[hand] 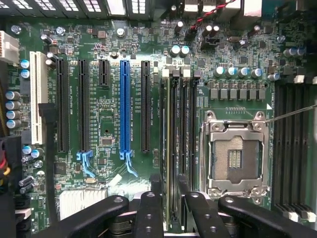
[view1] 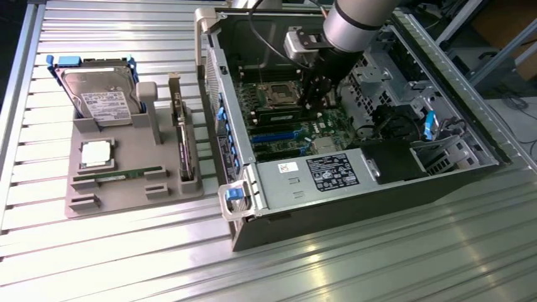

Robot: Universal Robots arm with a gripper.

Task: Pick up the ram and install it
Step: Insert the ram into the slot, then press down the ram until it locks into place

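black gripper [hand: 168, 208] fingers [hand: 148, 218] sit closest, straddling the ram [hand: 171, 148] with a small gap each side; jaws part open, gripping nothing. ram stands on edge in a memory slot just beside the cpu socket [hand: 235, 156], inside the case [view1: 353, 201]. in the exterior view, a second green stick [view1: 117, 175] lies on the grey tray [view1: 126, 204], near a hard drive [view1: 100, 97].
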